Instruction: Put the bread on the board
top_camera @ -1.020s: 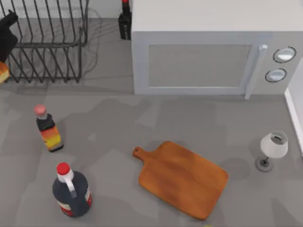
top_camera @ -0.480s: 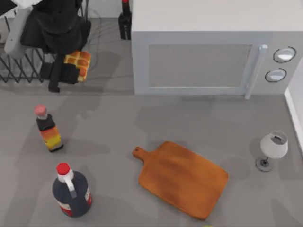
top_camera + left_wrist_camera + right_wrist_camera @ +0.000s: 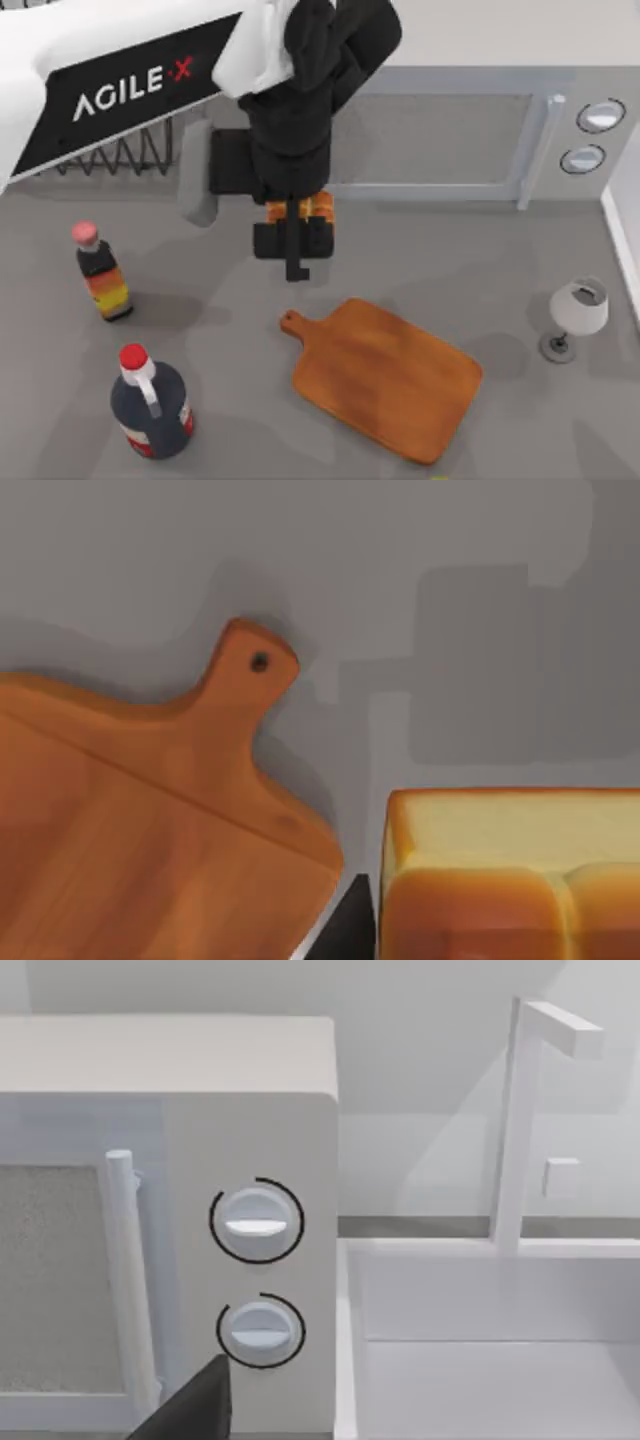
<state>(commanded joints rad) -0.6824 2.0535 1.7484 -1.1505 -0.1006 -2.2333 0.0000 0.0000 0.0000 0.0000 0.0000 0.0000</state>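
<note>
Bread (image 3: 298,209) clamped in left gripper (image 3: 293,222), above table

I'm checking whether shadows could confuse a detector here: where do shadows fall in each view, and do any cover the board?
Top view: the left hand holding the bread casts a soft shadow on the table; the board stays evenly lit. Left wrist view: blocky grey shadows lie on the table beyond the board's handle. Right wrist view: faint shadows beside the microwave.

The small golden-brown chunk of bread (image 3: 297,209) sits between the left gripper's (image 3: 293,232) fingers, above the table beside the flat reddish-brown wooden board's (image 3: 385,376) handle end.
</note>
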